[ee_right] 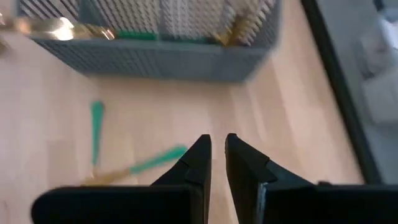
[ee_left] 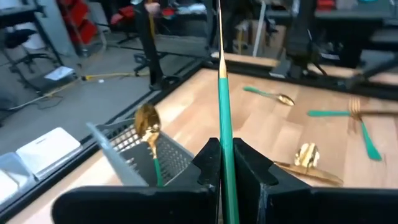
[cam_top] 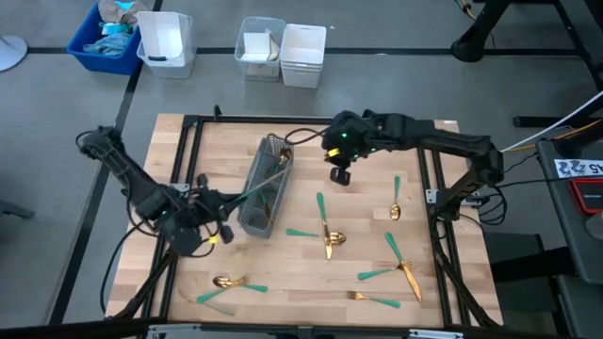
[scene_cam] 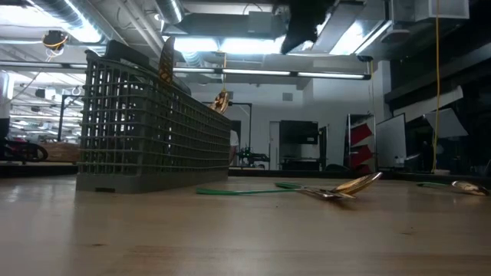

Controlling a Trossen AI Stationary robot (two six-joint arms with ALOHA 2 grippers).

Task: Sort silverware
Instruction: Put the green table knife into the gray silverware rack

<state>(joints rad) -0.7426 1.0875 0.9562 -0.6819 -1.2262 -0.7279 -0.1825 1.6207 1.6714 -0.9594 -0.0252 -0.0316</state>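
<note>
Left gripper (ee_left: 225,165), left of centre in the overhead shot, is clamped on a teal handle (ee_left: 222,102) aimed at the caddy (cam_top: 267,185), so I'd say it's mid-delivery and next needs lining up over a slot. Right gripper (ee_right: 217,158) hangs empty, jaws narrow, above centre. Loose silverware (cam_top: 325,231) fills the lower right. Can't see the held piece's head.

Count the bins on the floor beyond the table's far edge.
4. A blue bin sits farthest left, with a white bin beside it. Further right, a pale tub and a white stacked bin stand side by side. Others may lie out of frame.
</note>
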